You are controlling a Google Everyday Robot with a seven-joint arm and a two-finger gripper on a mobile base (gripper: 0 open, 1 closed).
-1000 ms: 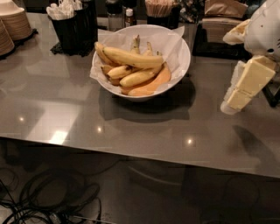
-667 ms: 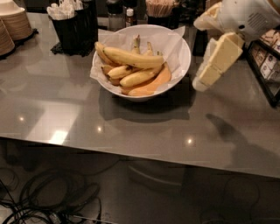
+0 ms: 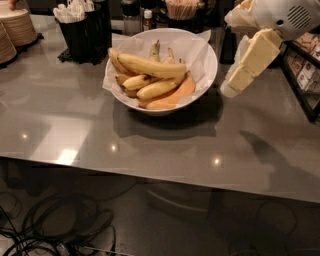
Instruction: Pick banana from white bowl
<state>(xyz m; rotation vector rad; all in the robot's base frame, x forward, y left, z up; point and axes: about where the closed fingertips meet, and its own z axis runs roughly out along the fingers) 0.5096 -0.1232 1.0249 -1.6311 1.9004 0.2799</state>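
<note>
The banana (image 3: 151, 65) is long and plain yellow and lies across the top of a pile of shorter bananas and a paler orange-tinted one. They lie in the white bowl (image 3: 210, 67), which is lined with crinkled white paper and stands on the grey table. My gripper (image 3: 231, 89) hangs from the white arm at the upper right. It is just right of the bowl's rim, above the table, tilted down to the left. It touches neither the bowl nor the banana and holds nothing.
A black holder with white utensils (image 3: 83, 29) stands left of the bowl, and stacks of tan paper bowls (image 3: 17, 27) stand at the far left. Bottles (image 3: 146, 17) and a cup of sticks (image 3: 182, 10) are behind. A rack (image 3: 306, 75) is at the right. Cables (image 3: 50, 230) lie below the table's front edge.
My gripper has moved left and slightly up, from the table's right side to just beside the bowl's right rim. The bowl and bananas have not moved.
</note>
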